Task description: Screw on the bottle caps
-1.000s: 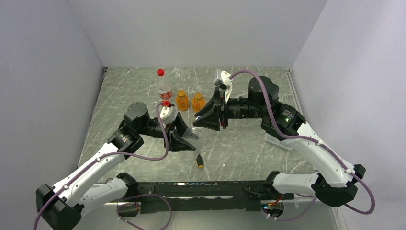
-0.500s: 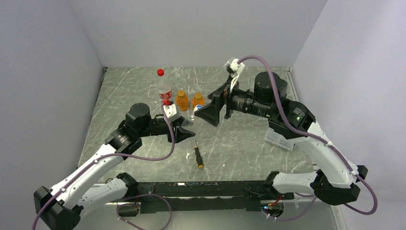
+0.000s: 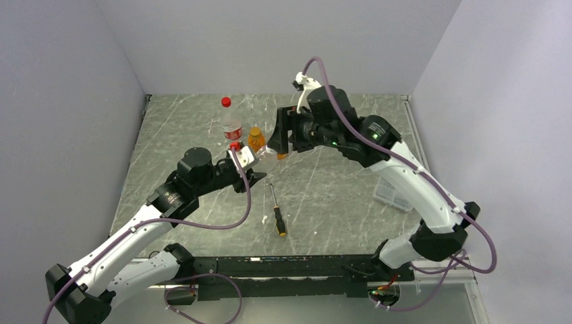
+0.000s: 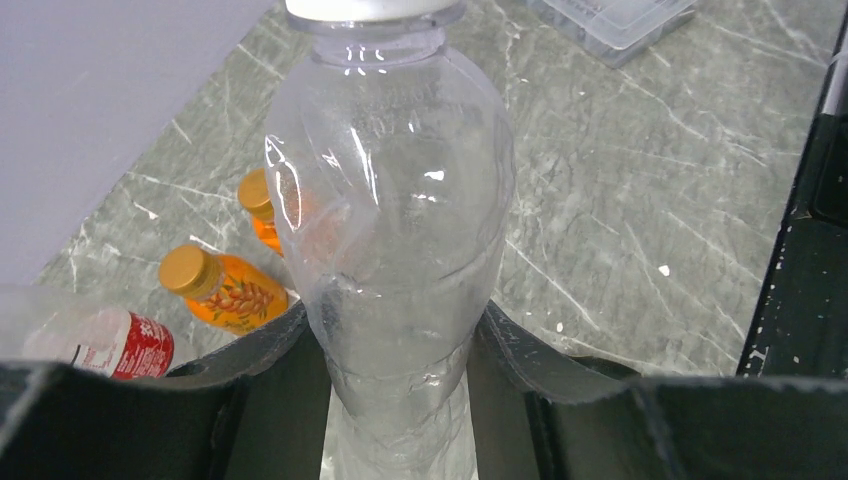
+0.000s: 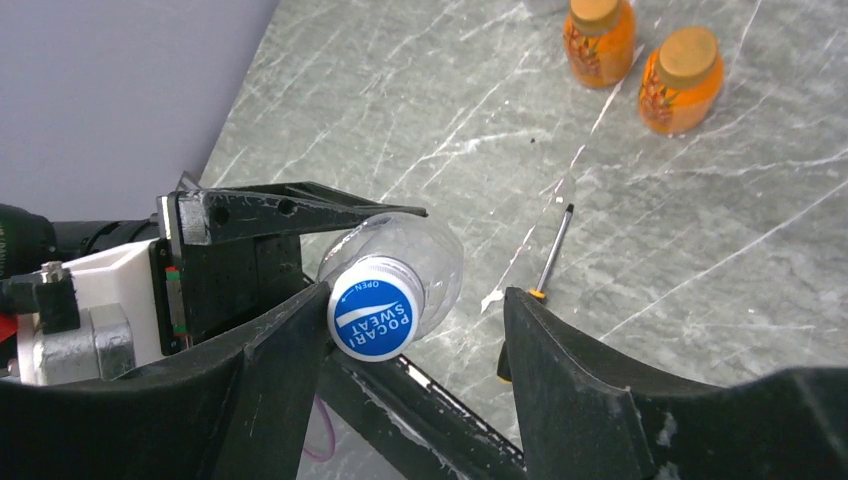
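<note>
Screwdriver [image 3: 276, 210] lies flat on the table [image 3: 337, 202], midway along and closest to the near edge.

Left gripper [image 4: 395, 315], just beyond it, is closed tight on the lower body of the small clear bottle [image 4: 390, 220]. A finger presses each side. The bottle is held off the surface, neck pointing away from the left arm towards the right arm.

White cap [image 5: 375, 315], blue-centred and printed, sits on that bottle's neck. How far it is threaded on cannot be told.

Right gripper [image 5: 415, 295] faces the cap end-on with its jaws spread wide. The cap is between them, close against one finger, with a clear gap to the other. It grips nothing.

Beyond, towards the far edge, amber bottle [image 5: 598, 35] and second amber bottle [image 5: 682, 80] stand upright side by side, each with a gold cap on. Tall labelled bottle [image 3: 230, 127] stands upright nearest the far-left corner with its red cap [image 3: 226, 102] on.

Clear box [image 3: 391, 194] lies by the right edge.
</note>
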